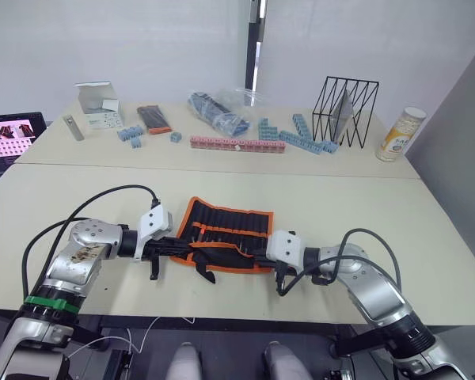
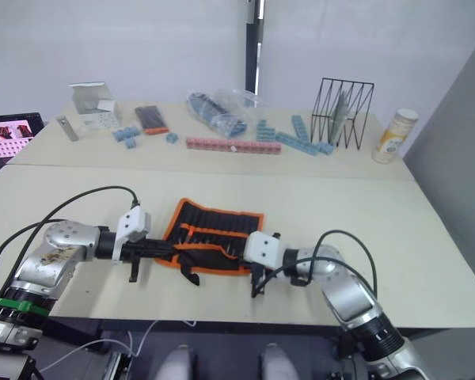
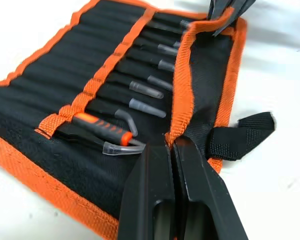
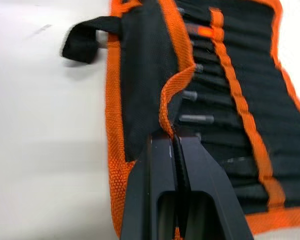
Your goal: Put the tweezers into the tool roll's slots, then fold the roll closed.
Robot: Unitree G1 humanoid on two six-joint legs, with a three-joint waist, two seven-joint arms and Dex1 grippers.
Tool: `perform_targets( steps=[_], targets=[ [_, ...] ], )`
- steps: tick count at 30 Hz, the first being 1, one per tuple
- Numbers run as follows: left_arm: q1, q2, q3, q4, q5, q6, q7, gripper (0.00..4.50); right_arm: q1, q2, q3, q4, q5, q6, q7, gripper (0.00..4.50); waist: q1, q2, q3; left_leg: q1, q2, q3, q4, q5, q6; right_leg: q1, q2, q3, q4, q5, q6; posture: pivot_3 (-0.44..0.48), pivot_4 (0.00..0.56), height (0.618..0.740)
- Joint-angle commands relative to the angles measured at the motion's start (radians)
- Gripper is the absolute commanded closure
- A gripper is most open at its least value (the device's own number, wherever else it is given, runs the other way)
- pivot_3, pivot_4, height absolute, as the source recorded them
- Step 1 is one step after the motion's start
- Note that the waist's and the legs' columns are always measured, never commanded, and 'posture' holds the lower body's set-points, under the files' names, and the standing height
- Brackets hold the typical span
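So the tool roll (image 1: 226, 234) lies open flat on the near table, right between the two arms, and the tweezers (image 3: 140, 107) are already sitting in the slots (image 3: 115, 82) along the orange centre strip, clear-capped tips poking toward the near edge. Looks to me like the loading part is done and this is the start of the fold.

The near flap (image 4: 150, 80) of the roll is already lifted just short of the tips. The left gripper (image 3: 171, 145) has its fingers pinched together on the flap's orange edging at one end of the roll, and the right gripper (image 4: 174, 140) is clamped the same way on the edging at the other end. Holding both ends makes sense, since the flap should go over evenly without sagging in the middle.

The black strap (image 3: 242, 135) hangs loose off the roll's near edge, out of the fold's way. I'd guess it gets used last.
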Motion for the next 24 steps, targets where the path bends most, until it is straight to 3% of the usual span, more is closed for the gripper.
perform_targets(
  steps=[1,16,17,24],
  targets=[
    [-0.016,-0.003,-0.001,0.022,0.019,-0.008,-0.002,4.47,-0.001,0.018,-0.029,-0.035,0.008,0.082,-0.044,4.5,-0.002,0.0,0.0,0.0,0.0,0.0,0.0,0.0,0.0,0.0,0.0,0.0,0.0,0.0,0.0,0.0,0.15,0.663],
    [-0.007,-0.044,0.006,0.039,0.042,0.011,0.057,4.47,-0.035,0.005,-0.033,-0.025,0.002,0.115,-0.071,4.5,0.001,0.0,0.0,0.0,0.0,0.0,0.0,0.0,0.0,0.0,0.0,0.0,0.0,0.0,0.0,0.0,0.15,0.663],
    [-0.006,-0.046,0.005,0.036,0.042,0.011,0.059,4.5,-0.033,0.006,-0.035,-0.027,0.005,0.114,-0.073,3.87,0.002,0.0,0.0,0.0,0.0,0.0,0.0,0.0,0.0,0.0,0.0,0.0,0.0,0.0,0.0,0.0,0.15,0.663],
    [0.007,-0.053,0.009,0.019,0.045,0.014,0.074,4.5,-0.007,0.017,-0.118,-0.137,0.078,0.171,-0.096,1.58,0.002,0.0,0.0,0.0,0.0,0.0,0.0,0.0,0.0,0.0,0.0,0.0,0.0,0.0,0.0,0.0,0.15,0.663]
  ],
)
